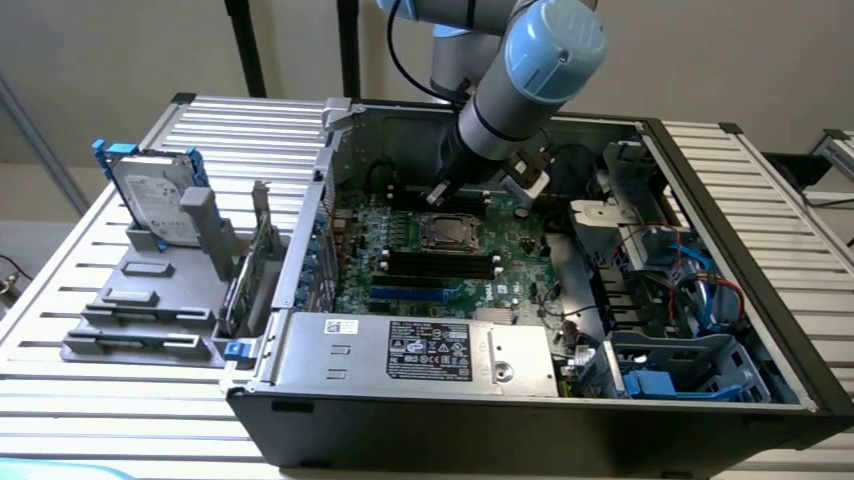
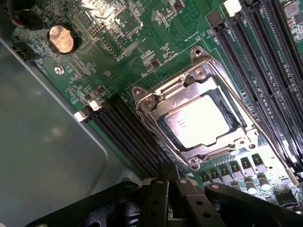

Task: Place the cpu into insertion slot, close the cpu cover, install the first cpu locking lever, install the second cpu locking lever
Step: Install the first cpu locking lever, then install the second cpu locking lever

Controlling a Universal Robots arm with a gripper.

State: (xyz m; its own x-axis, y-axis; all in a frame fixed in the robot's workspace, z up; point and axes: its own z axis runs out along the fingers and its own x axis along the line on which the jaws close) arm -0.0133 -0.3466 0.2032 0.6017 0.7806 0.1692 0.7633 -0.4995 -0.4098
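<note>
Gripper (image 2: 169, 172), pinched closed and empty, is hovering beside the insertion slot (image 2: 218, 98), where the cpu (image 2: 201, 123) is lying, apparently under the cpu cover (image 2: 180, 87). Light, rigid, fragile: grasp its edges.

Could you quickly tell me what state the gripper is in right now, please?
Gripper: closed, holding nothing; it is near the cpu, which lies under the closed cpu cover.
</note>
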